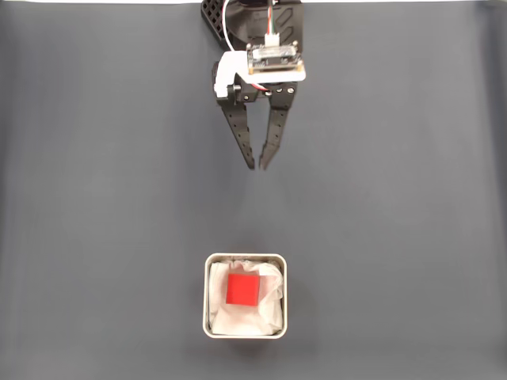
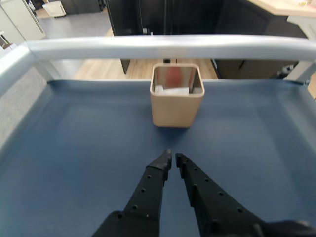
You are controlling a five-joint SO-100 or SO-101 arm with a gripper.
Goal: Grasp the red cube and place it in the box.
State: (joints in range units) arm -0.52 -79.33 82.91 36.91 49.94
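Nearest the wrist camera, the gripper [image 2: 172, 158] reaches forward over the dark blue-grey table mat [image 2: 74, 148], its two black perforated fingers [image 2: 148, 190] drawn almost together with only a thin gap at the tips and nothing held between them. The fixed view shows the same gripper [image 1: 258, 165] from above, tips nearly meeting, hanging well apart from the box [image 1: 212, 297].

Farther on, the box [image 2: 177, 106] stands upright near the mat's far side, just short of a pale rail [image 2: 163, 47]. The red cube [image 1: 242, 289] rests inside it on the white wrinkled lining [image 1: 269, 313], roughly central; by this arrangement the placing appears done.

Risks, as judgements: little remains to fail. If the arm swung forward toward the box, the fingers could clip its rim and tip or slide it, since the box seems light and unfixed. A retreat along the present line should clear it.

Comparison of views: the fixed view gives the cube's position within the box and the open mat between gripper and box. The wrist view shows the box's wall height and a reddish blur on its inner far wall, probably the cube's reflection; the cube itself cannot be made out there. It also shows the rail and the room floor [image 2: 108, 69] beyond.
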